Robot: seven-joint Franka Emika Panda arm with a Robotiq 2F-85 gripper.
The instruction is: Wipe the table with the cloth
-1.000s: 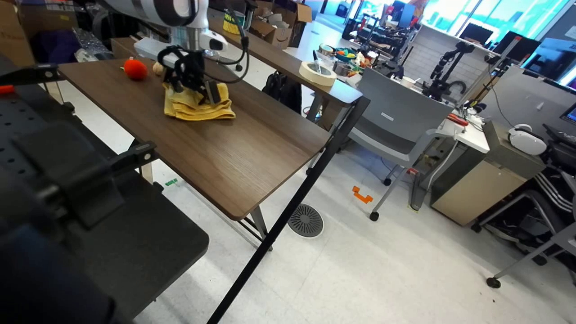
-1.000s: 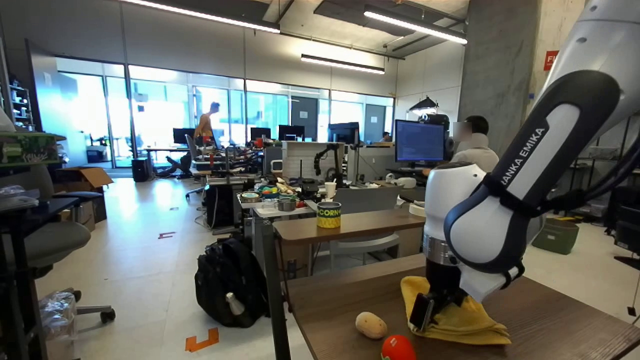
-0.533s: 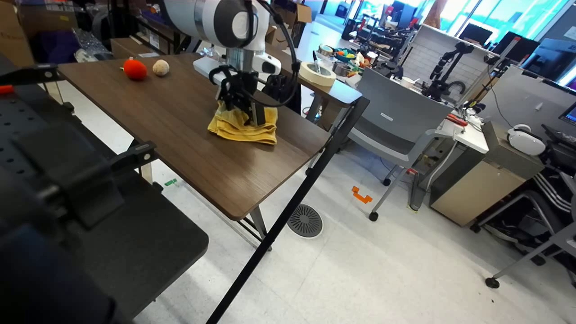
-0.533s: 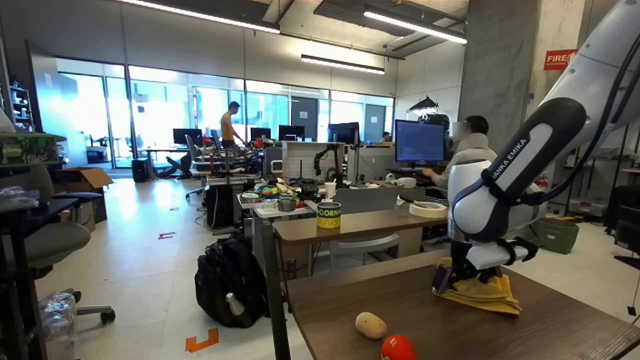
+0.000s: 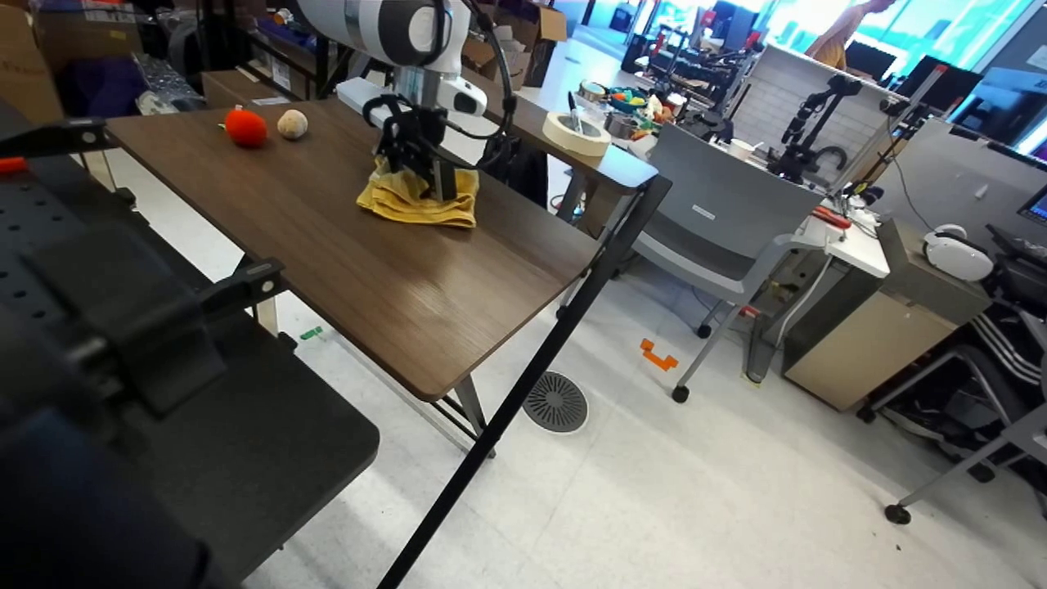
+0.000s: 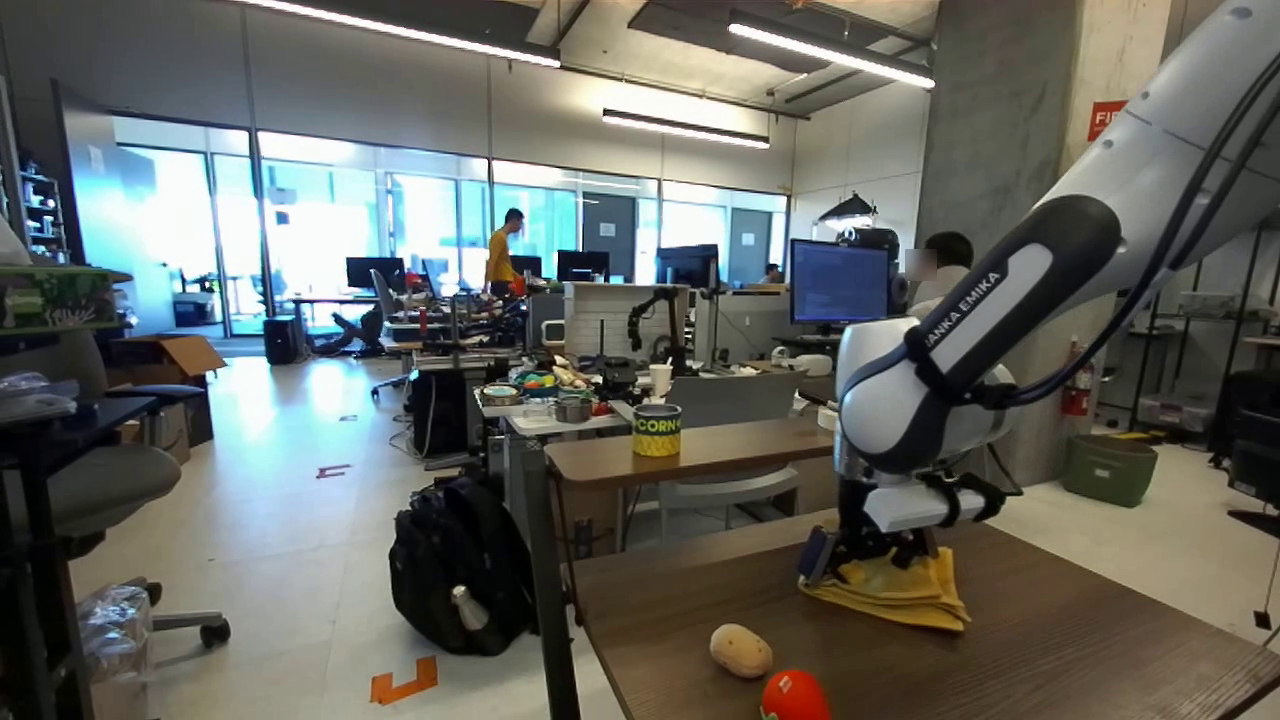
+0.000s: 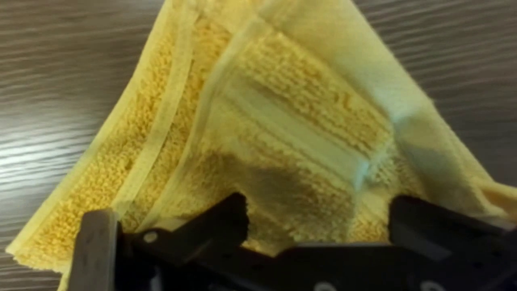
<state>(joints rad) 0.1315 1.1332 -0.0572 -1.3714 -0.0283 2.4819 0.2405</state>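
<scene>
At my left is a black platform (image 5: 286,458), its nearest part blurred. To its right stretches the desk (image 5: 384,278), dark brown and wood-grained. Near its left end sits a red, tomato-like ball (image 5: 246,128), and just beside it, with a gap, lies a pale, potato-shaped thing (image 5: 292,124). Farther right, well apart from those two, the yellow cloth (image 5: 405,209) lies folded in layers on the desk, closer to the far long edge than the near one. A white-and-black arm (image 5: 409,33) reaches down above it, and its gripper (image 5: 413,170) stands spread wide with its fingers (image 7: 95,250) down at the cloth; in the wrist view the yellow fabric shows between the parted jaws, creased and partly in shadow. Next, beyond the desk, a black backpack (image 5: 523,168) stands on the floor (image 5: 613,491). Then comes a narrow brown shelf (image 5: 628,169) carrying a roll of tape (image 5: 575,141), a pen (image 5: 575,113) sticking up from its ring. Farther right I see a grey chair (image 5: 720,204), then someone in a yellow top (image 5: 838,41) in the background, and last a white headset (image 5: 957,254) resting on a cabinet (image 5: 879,348).
</scene>
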